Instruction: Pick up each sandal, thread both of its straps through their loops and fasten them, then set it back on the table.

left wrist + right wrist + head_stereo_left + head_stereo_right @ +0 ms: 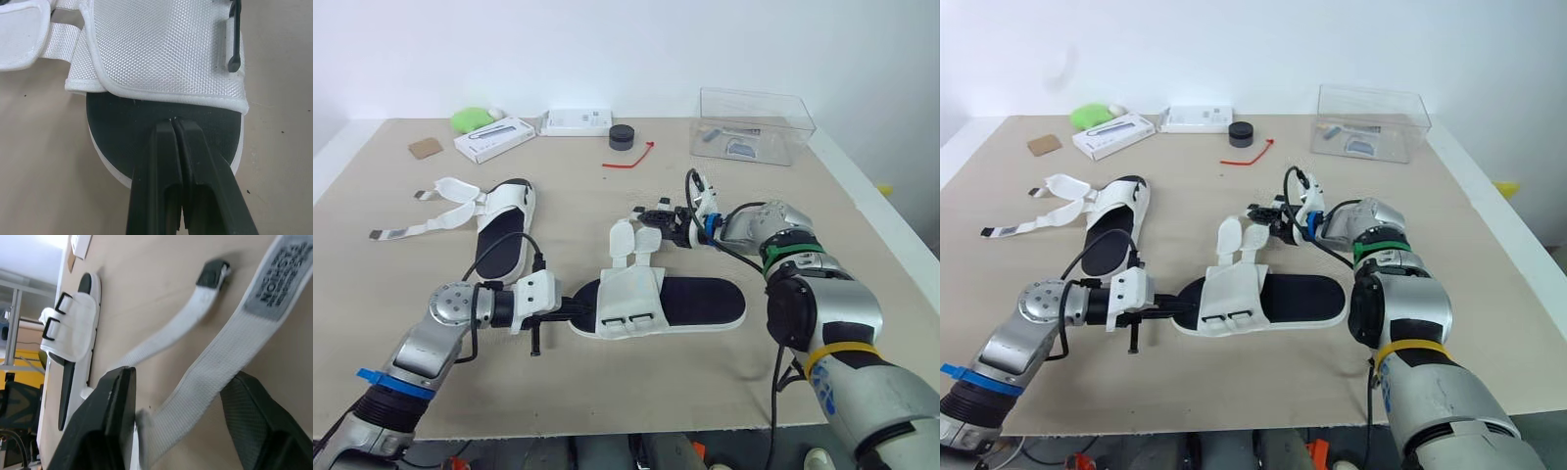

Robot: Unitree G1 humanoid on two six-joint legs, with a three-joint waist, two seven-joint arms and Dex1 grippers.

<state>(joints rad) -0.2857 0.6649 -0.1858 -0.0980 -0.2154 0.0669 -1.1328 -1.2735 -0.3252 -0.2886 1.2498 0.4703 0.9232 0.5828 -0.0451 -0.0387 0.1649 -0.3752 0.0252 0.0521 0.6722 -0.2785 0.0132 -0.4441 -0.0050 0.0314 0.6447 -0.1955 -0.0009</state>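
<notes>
Two sandals lie on the surface (607,392): the near sandal (690,302) in the middle and the far sandal (504,235) well off to the robot's left, both with straps undone. The left gripper (579,306) has its fingers (166,161) together, their tips resting on the black footbed at one end of the near sandal. The right gripper (656,217) sits just beyond the sandal's free strap ends, its fingers (115,401) apart, with one webbing strap (215,367) running between them but not pinched.

The sandal looks light, so it would likely slide unless its sole is held down. The sole seems fairly stiff and gives a firm edge to grip. The strap appears limp and flat, and is best taken close to its tip to steer it into the loops (631,319).
</notes>
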